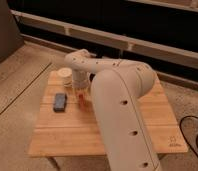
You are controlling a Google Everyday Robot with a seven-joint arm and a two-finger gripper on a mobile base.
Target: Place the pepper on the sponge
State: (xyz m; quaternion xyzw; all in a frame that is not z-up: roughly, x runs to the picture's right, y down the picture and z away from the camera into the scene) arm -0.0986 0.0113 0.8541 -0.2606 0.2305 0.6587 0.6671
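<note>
The small red-orange chili pepper [82, 98] is showing only in part, as a bright patch directly under the tip of the gripper [80, 93], over the left half of the table. Whether it is resting on the wood or hanging just above it cannot be told. It is not lying on the sponge: the small flat blue-grey rectangular sponge [60, 101] is sitting just to the left of it on the tabletop, apart from it, with its long side running toward the back of the table.

The gripper is pointing downward right above the pepper, and it is closed on the pepper.

A pale cream round container [66, 75] is standing upright near the back left corner, behind the sponge and just left of the wrist.

The bulky white robot arm [119, 105] is reaching in from the lower right, crossing the middle of the table and bending down at the wrist toward the pepper, covering much of the surface.

The light wooden slatted table [57, 135] is standing on a speckled beige floor [22, 75]. A black cable [197, 135] is looping on the floor at the right edge.
</note>
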